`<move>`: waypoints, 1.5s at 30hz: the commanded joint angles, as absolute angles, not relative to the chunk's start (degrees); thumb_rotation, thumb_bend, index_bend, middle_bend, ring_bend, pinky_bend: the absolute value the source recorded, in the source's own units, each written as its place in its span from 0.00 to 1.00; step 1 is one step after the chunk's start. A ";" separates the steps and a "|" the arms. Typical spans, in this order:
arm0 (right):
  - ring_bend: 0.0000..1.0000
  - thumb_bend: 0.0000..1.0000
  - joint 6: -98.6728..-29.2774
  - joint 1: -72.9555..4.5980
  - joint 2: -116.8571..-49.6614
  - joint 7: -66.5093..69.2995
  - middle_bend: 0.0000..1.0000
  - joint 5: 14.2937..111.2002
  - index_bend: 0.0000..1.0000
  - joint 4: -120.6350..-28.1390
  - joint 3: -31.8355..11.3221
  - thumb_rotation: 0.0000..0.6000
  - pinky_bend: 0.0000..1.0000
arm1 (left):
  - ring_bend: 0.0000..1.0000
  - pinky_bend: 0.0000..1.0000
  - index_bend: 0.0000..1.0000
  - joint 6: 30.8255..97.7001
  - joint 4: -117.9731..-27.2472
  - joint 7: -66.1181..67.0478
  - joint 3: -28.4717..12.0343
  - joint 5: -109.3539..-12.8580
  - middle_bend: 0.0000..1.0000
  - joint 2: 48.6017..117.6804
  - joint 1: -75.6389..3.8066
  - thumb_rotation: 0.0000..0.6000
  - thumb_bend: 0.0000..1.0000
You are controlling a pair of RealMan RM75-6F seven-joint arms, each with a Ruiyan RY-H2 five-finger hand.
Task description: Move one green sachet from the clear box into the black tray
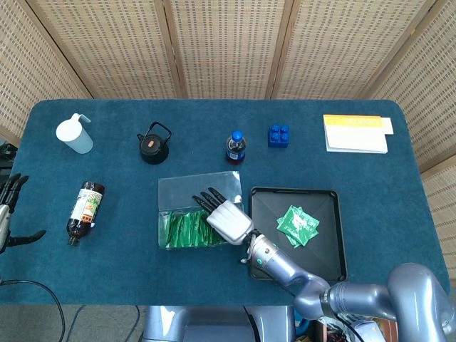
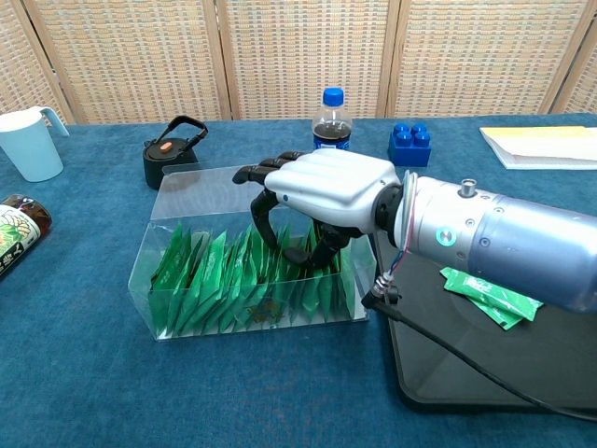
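The clear box (image 1: 169, 191) holds a row of several green sachets (image 1: 187, 229) standing on edge along its near side (image 2: 233, 280). My right hand (image 1: 223, 212) hovers over the box's right half, palm down, fingers spread and curved toward the sachet tops (image 2: 322, 191). I see nothing held in it. To the right lies the black tray (image 1: 328, 251), with green sachets (image 1: 298, 224) lying on its floor (image 2: 492, 297). My left hand (image 1: 10, 208) is at the table's far left edge, fingers apart, holding nothing.
Along the back stand a white jug (image 1: 75, 133), a black teapot (image 1: 154, 143), a blue-capped bottle (image 1: 236, 147), a blue brick (image 1: 278, 135) and a yellow-white book (image 1: 355, 133). A brown bottle (image 1: 86, 211) lies left of the box.
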State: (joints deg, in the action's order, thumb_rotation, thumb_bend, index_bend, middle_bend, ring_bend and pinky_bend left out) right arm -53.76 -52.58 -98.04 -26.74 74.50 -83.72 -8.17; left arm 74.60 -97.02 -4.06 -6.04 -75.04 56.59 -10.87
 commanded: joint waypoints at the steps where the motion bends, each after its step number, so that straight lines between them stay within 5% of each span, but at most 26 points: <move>1: 0.00 0.60 -53.83 -52.46 -98.04 -26.44 0.12 74.60 0.53 -83.56 -8.22 1.00 0.00 | 0.00 0.00 0.00 74.61 -96.82 -4.20 -6.04 -75.06 0.00 56.67 -10.86 1.00 0.10; 45: 0.00 0.62 -56.62 -50.48 -96.50 -22.13 0.15 78.37 0.64 -84.93 -9.30 1.00 0.00 | 0.00 0.00 0.00 74.17 -96.80 -3.98 -6.05 -74.74 0.00 56.76 -11.09 1.00 0.10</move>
State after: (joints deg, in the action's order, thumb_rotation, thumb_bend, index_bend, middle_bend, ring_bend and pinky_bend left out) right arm -56.29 -50.62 -96.88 -22.19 78.16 -84.49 -9.11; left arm 74.17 -96.79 -3.97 -6.06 -74.73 56.77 -11.09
